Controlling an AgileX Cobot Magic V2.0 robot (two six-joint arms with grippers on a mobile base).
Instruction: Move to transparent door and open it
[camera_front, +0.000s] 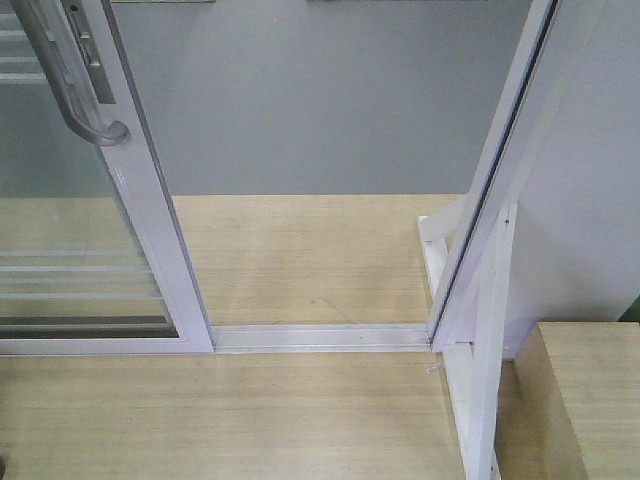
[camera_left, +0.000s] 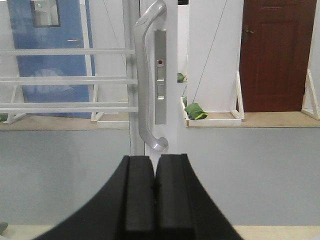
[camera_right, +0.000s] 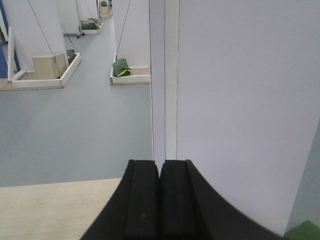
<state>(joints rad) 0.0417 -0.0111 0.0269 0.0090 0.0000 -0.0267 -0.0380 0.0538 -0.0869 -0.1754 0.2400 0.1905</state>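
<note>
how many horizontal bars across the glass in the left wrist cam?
3 white bars show on the transparent door, left of the grey pull handle: top, middle, bottom. More may lie outside the frame; the front view shows further bars lower down.

The door (camera_front: 150, 215) stands slid to the left, leaving a wide open gap between its stile and the white jamb (camera_front: 500, 170) on the right. Only the low floor track (camera_front: 320, 337) crosses that gap. A wooden box (camera_front: 590, 400) stands at the right, beside the jamb's brace.
</note>
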